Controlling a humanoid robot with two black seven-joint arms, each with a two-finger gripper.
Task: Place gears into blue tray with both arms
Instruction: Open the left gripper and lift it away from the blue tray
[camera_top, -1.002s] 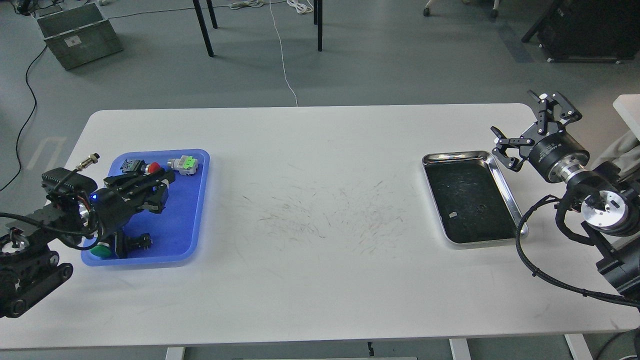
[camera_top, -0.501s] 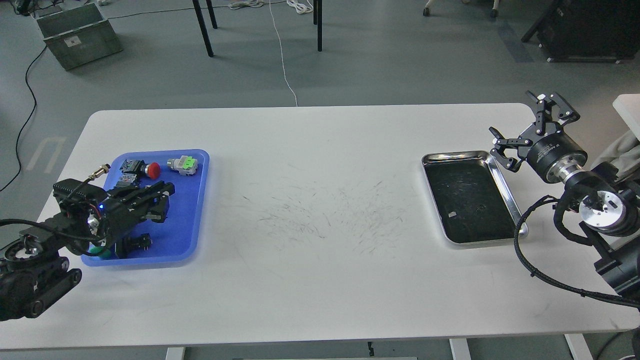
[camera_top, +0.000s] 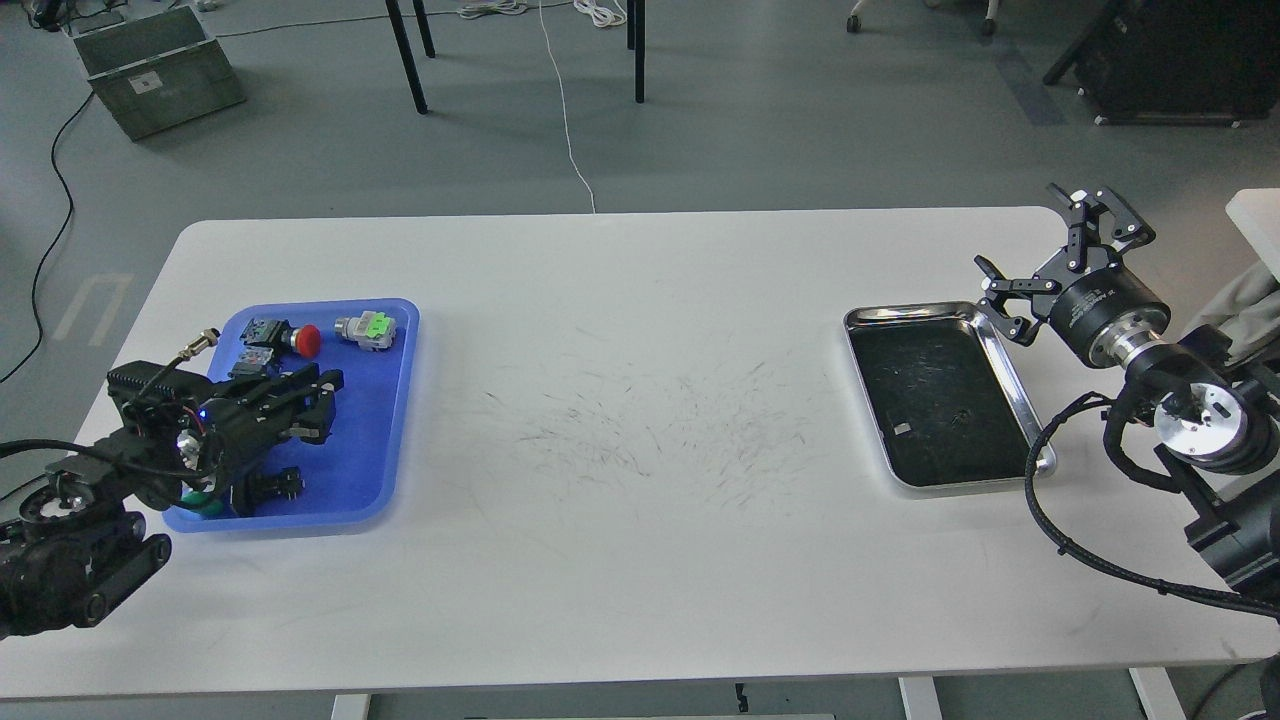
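Observation:
The blue tray (camera_top: 372, 440) lies at the table's left end. My left gripper (camera_top: 330, 405) hovers low over the tray's middle, pointing right. Its fingers are apart and I see nothing between them. My right gripper (camera_top: 1040, 255) is raised beside the far right corner of the steel tray (camera_top: 1010, 360). It is wide open and empty. I cannot make out any gears: the steel tray's inside is black, with only a pale speck and faint marks showing.
In the blue tray lie a red push-button (camera_top: 308, 341), a grey-and-green connector (camera_top: 368, 328), a green-capped button (camera_top: 202, 498) and small black parts (camera_top: 272, 485). The white table (camera_top: 640, 420) shows scuff marks mid-way. A cable loops from my right arm by the steel tray's near corner.
My left arm has drawn back and down toward the near left, uncovering the red button. My right gripper has drifted slightly to the left, still open.

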